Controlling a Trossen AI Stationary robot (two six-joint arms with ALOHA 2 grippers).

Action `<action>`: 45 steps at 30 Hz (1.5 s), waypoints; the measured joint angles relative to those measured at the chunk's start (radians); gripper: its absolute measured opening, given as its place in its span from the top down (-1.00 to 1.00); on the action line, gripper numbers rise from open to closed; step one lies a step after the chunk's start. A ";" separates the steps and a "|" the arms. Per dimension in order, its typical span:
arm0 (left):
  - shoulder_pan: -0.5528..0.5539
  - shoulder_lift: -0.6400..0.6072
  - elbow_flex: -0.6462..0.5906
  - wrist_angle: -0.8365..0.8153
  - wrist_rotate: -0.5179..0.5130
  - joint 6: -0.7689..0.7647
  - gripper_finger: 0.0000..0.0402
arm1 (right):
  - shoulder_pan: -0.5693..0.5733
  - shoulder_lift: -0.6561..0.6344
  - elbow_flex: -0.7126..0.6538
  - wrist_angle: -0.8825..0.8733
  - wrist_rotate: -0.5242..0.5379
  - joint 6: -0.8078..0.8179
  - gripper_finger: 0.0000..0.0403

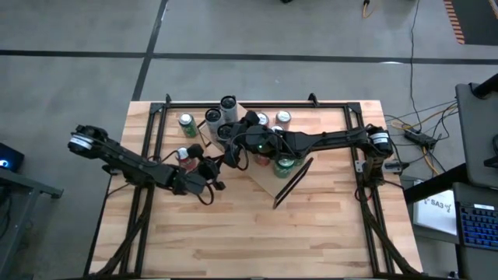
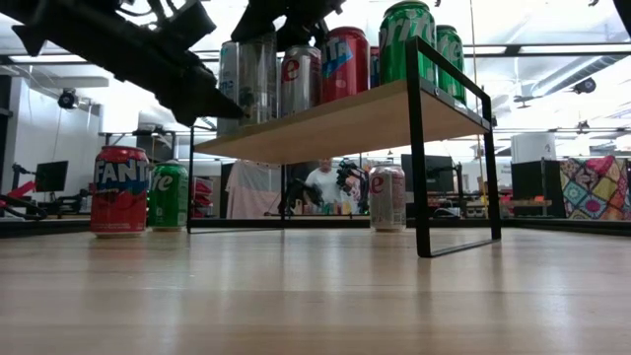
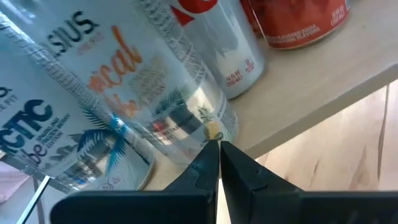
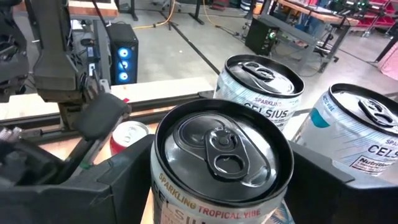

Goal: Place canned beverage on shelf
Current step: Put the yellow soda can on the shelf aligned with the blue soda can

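Note:
The shelf (image 2: 355, 118), a light-wood board on black end frames, stands mid-table and carries several cans. At its left end stands a tall silver Celsius can (image 4: 221, 155), also seen in the left wrist view (image 3: 143, 81). My right gripper (image 4: 221, 183) reaches in level from the table's right and is part open around this can. Two more Celsius cans (image 4: 261, 84) stand just beyond it. My left gripper (image 3: 217, 152) is shut, and its tips are at the can's lower wall by the shelf's edge (image 3: 298, 118). My right gripper is open around the Celsius can just below its top rim (image 4: 186, 193), one finger (image 4: 127, 177) on each side, coming in level from the table's right. The can stands upright with its base (image 3: 221, 121) on the shelf board near the edge. My left gripper's shut fingertips (image 3: 211, 149) point at the can's bottom rim; whether they touch it I cannot tell.
A red Fanta can (image 2: 119, 189) and a green Sprite can (image 2: 169, 195) stand on the table left of the shelf. Another can (image 2: 386, 197) stands beyond the shelf's underside. Red, silver and green cans (image 2: 406, 39) fill the board. The table's near half (image 1: 257, 233) is bare wood.

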 joint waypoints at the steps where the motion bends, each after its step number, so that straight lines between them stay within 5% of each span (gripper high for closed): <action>1: 0.001 0.004 0.000 0.000 0.000 0.002 1.00 | 0.000 0.000 0.000 0.001 0.000 0.000 -0.42; 45: 0.020 0.014 0.000 0.079 -0.004 0.014 1.00 | 0.000 -0.006 0.061 -0.005 -0.001 -0.064 -0.45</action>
